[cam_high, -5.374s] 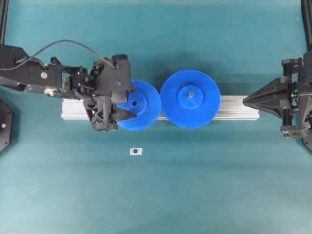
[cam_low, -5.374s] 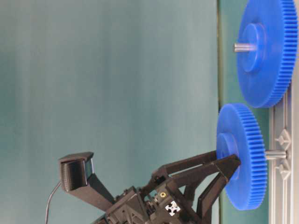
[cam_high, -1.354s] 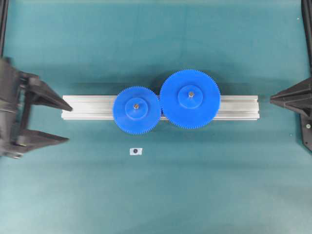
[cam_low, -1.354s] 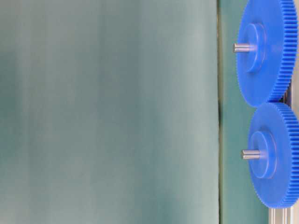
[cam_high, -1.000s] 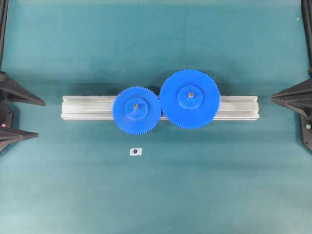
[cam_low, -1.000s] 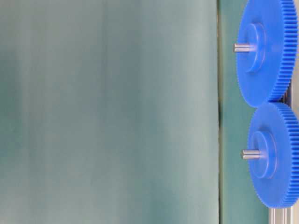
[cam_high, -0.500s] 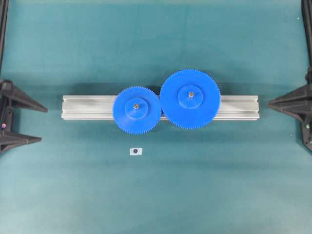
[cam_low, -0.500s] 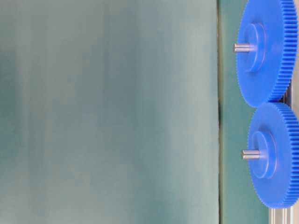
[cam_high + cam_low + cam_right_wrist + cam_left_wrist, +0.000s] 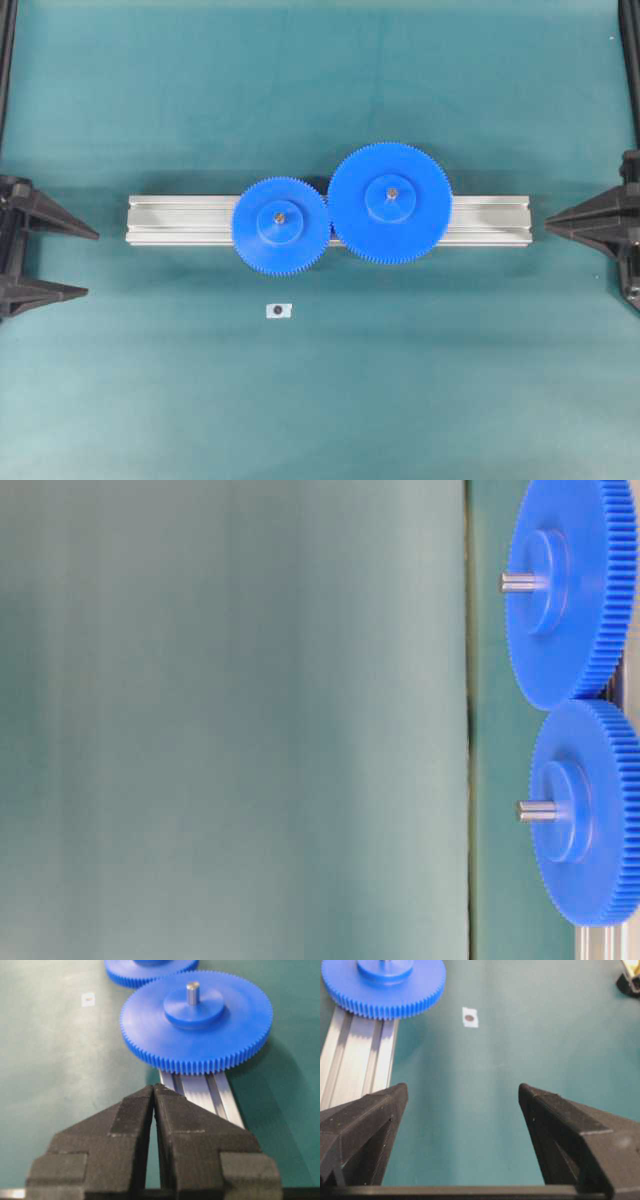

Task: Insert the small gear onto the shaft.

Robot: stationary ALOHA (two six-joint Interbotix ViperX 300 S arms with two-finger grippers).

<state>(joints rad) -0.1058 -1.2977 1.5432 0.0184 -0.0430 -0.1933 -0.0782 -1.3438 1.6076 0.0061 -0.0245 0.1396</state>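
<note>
The left gripper [image 9: 88, 262] was seen at the left edge of the overhead view with its fingers [image 9: 370, 1120] spread wide; nothing was held between them and nothing was touched. The right gripper [image 9: 548, 216] was seen at the right edge with its fingers [image 9: 125, 1120] pressed together on nothing, its tip near the end of the aluminium rail [image 9: 180, 220] but apart from it.

The small gear [image 9: 281, 224] was seated on the shaft [image 9: 535, 811], whose grey tip stood out of the raised hub. Its teeth were meshed with those of the larger blue gear [image 9: 390, 203], which was carried on its own pin on the same rail.

The rail was laid across a teal table surface [image 9: 320, 400]. A small white tag with a dark dot [image 9: 279, 311] was lying on that surface just below the small gear in the overhead view, apart from the rail.
</note>
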